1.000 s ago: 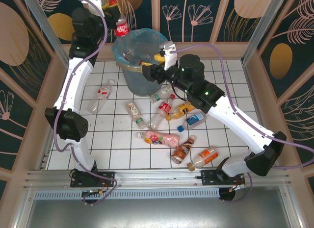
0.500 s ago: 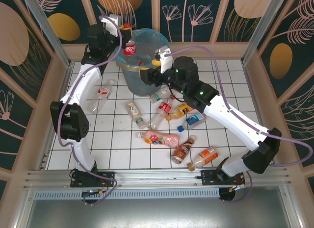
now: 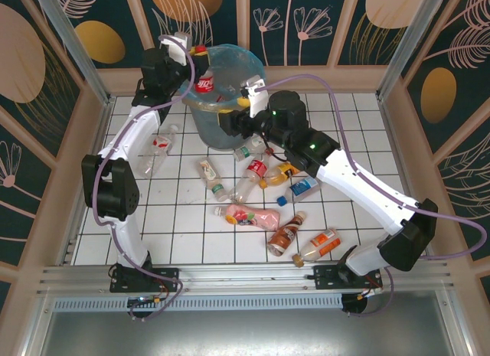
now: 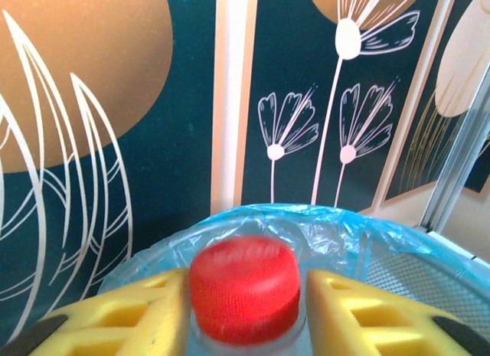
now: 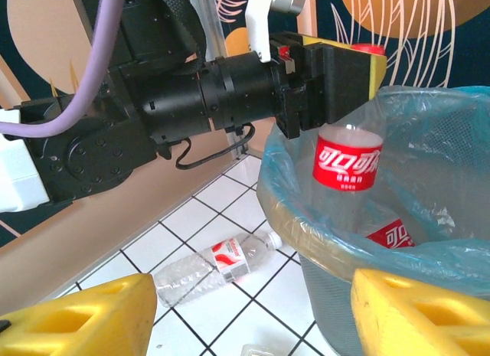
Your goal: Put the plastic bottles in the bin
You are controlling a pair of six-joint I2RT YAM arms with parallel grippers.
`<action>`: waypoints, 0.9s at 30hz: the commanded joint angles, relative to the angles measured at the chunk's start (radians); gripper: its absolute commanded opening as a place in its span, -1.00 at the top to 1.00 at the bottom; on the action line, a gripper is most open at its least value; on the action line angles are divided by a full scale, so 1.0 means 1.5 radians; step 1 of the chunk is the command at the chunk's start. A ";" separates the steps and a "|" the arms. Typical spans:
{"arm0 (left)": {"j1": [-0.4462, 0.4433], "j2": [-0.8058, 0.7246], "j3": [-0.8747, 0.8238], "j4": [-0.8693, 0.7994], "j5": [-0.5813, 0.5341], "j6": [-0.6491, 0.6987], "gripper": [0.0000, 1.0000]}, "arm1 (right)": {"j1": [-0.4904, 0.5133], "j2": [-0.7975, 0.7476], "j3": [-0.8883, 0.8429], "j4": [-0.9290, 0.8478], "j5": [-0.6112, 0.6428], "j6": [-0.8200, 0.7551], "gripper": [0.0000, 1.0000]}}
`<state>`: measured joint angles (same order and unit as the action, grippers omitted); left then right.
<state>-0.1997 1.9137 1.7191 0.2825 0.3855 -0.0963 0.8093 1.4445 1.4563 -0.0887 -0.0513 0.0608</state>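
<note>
Swinging right, the left gripper (image 4: pixel 245 302), pinching a clear red-labelled plastic bottle (image 5: pixel 348 161), now hangs over the round grey blue-lined bin (image 3: pixel 259 65); release looks next.

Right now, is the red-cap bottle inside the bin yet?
Not yet. The left gripper holds the bottle upright by its neck, hanging over the bin.

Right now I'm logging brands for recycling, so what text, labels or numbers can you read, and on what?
"可口可乐": white on the red label of the held bottle, in the left tool over the bin.
"可口": cut-off start, red label of the bottle inside the bin.
Small print beneath: too small.
Labels on the bottle on the tiles and the loose bottles: too blurred to read.
</note>
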 commanded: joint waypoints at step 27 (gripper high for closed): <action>-0.003 -0.098 0.099 -0.055 -0.048 -0.052 -0.18 | 0.007 -0.026 -0.004 -0.032 -0.011 0.008 -0.42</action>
<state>-0.1997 1.8610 1.7889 0.2466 0.3618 -0.1284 0.8116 1.4445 1.4288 -0.1177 -0.0566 0.0605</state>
